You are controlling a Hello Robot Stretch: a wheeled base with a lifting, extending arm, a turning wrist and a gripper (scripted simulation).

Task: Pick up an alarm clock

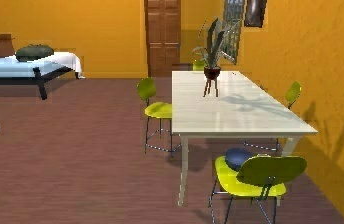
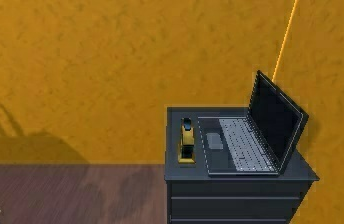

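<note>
Whether the fingers are apart or together cannot be told. A small yellow-and-black object (image 2: 186,142), likely the alarm clock, stands on the dark grey drawer cabinet's surface (image 2: 184,172), at 9 o'clock of an open black laptop (image 2: 245,140), just beside it. The search looks finished; next, the arm must reach out to the object. Ahead, a long white table (image 1: 245,115) carries a potted plant (image 1: 212,58) among 4 lime-green chairs (image 1: 252,176).

— How does the robot stand?
— Upright, front looking down the room, arm side turned to a wall (image 2: 80,70).
— And the arm, the hand?
— Their pose can't be told.
</note>
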